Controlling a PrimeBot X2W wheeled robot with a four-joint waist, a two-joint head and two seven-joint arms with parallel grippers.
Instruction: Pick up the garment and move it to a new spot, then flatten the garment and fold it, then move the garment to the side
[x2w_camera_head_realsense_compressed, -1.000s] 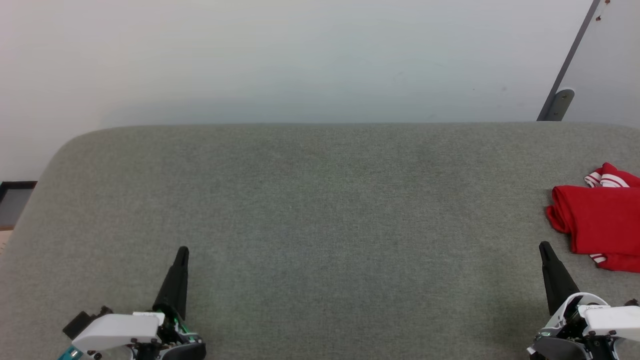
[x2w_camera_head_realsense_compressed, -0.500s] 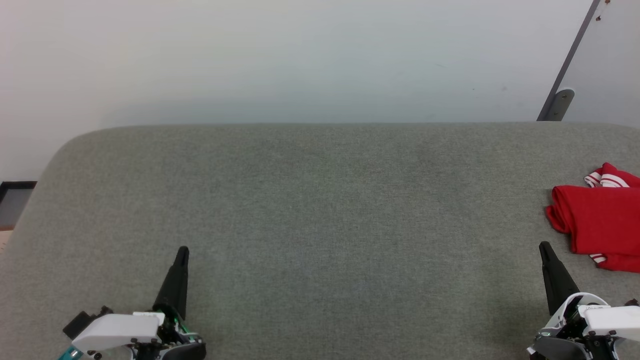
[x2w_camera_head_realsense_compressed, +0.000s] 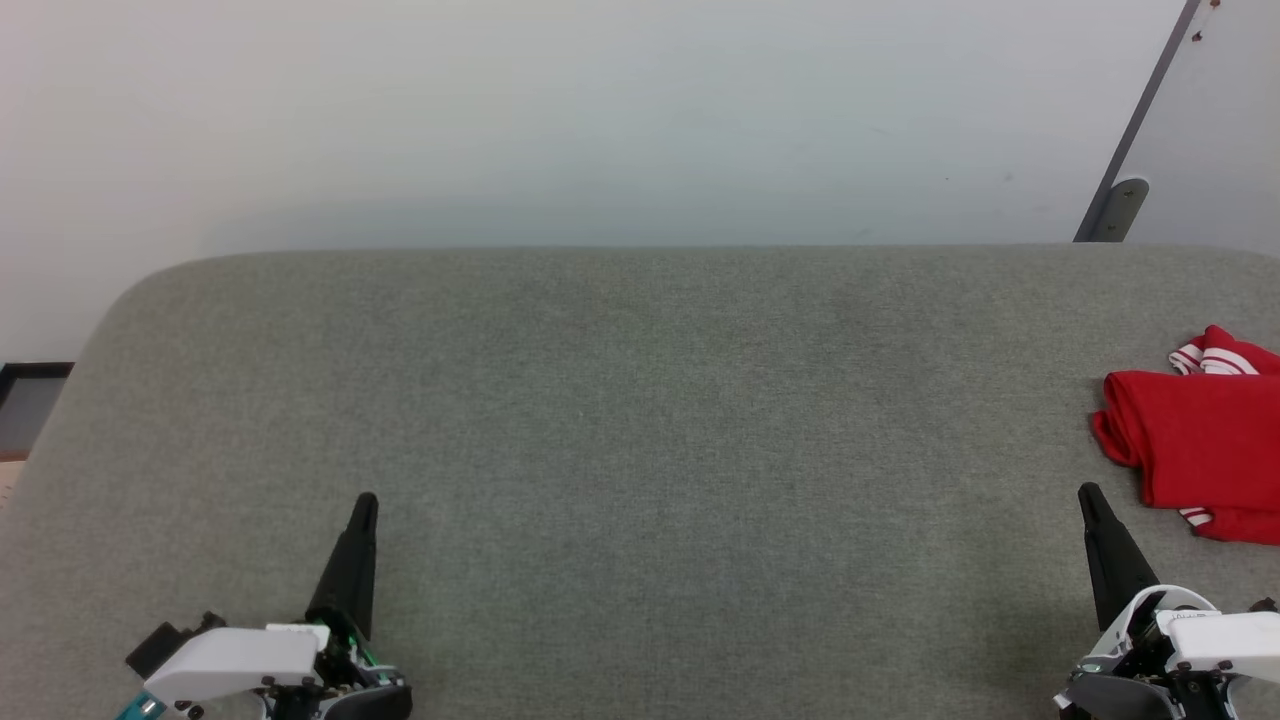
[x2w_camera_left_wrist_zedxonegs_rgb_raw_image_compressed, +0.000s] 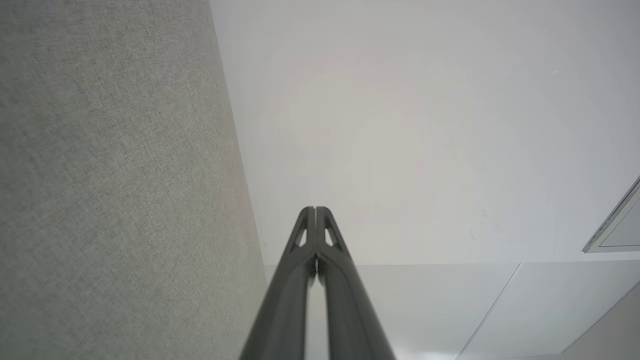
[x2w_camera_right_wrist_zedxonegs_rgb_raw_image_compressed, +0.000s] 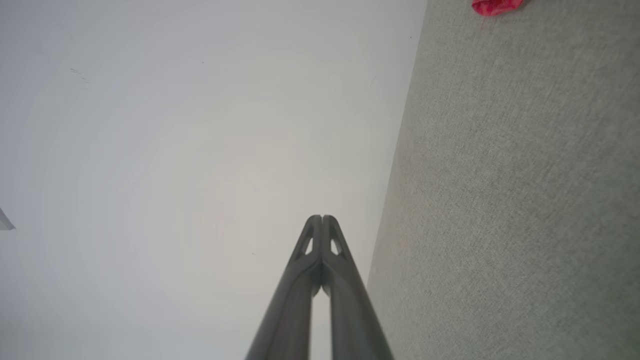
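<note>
Head view: both jaws closed, empty.

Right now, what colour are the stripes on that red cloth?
White stripes on the soft red jersey garment, clearest in the head view.

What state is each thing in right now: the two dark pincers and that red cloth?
garment: loosely folded, lying on the grey surface at its right side, held by nothing.
left gripper: shut, empty.
right gripper: shut, empty, close to the garment but not touching it.
</note>
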